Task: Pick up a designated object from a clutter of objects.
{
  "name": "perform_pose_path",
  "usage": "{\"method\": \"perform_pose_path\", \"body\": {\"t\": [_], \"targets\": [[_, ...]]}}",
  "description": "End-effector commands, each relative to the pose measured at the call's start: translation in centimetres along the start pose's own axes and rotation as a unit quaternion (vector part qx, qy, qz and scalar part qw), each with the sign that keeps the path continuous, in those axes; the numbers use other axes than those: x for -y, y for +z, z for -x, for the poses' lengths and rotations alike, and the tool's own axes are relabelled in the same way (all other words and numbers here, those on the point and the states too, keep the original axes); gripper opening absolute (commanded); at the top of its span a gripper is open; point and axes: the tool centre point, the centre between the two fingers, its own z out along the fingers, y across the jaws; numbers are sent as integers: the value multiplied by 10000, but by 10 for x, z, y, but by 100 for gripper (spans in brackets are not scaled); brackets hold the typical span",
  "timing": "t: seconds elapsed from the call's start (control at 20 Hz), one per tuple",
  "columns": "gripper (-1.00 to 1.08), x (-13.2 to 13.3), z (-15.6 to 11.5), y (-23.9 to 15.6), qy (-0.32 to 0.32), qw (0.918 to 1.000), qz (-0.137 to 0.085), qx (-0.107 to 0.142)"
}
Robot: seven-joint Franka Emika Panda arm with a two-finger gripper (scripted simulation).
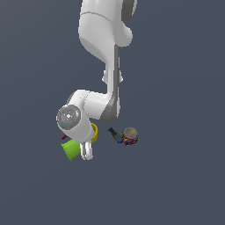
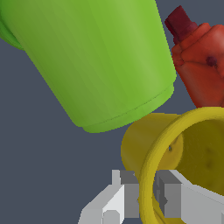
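The yellow cup (image 2: 144, 144) lies on its side with its flared rim toward the wrist camera. My gripper (image 2: 146, 197) straddles that rim, one finger outside the wall and one inside, both touching it, so it is shut on the cup. In the exterior view only a sliver of the yellow cup (image 1: 94, 132) shows beside the hand, whose gripper (image 1: 86, 152) is low over the clutter. The lime-green cup (image 2: 100, 57) lies tipped right against the yellow one, and it also shows as the lime-green cup (image 1: 70, 150) at the exterior view's left.
A red bottle with a dark red cap (image 2: 201, 65) lies beside both cups, mostly hidden by the arm in the exterior view. A black-and-blue screwdriver (image 1: 115, 135) and a small round jar of coloured bits (image 1: 130, 136) sit to the exterior view's right of the hand.
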Motion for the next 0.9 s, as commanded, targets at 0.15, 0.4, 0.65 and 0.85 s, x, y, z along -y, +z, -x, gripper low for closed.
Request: {"method": "perform_pose_path", "body": {"t": [0.15,0.4,0.65,0.85], "targets": [[-100,-2,-1,6,12,10000,44,11],[-100,3,2,-7,39,10000,-69,-18],[-100,13,9,-37,191,9992,-344,-86],[-100,25,18,-76,389,9966,-700,-175]]}}
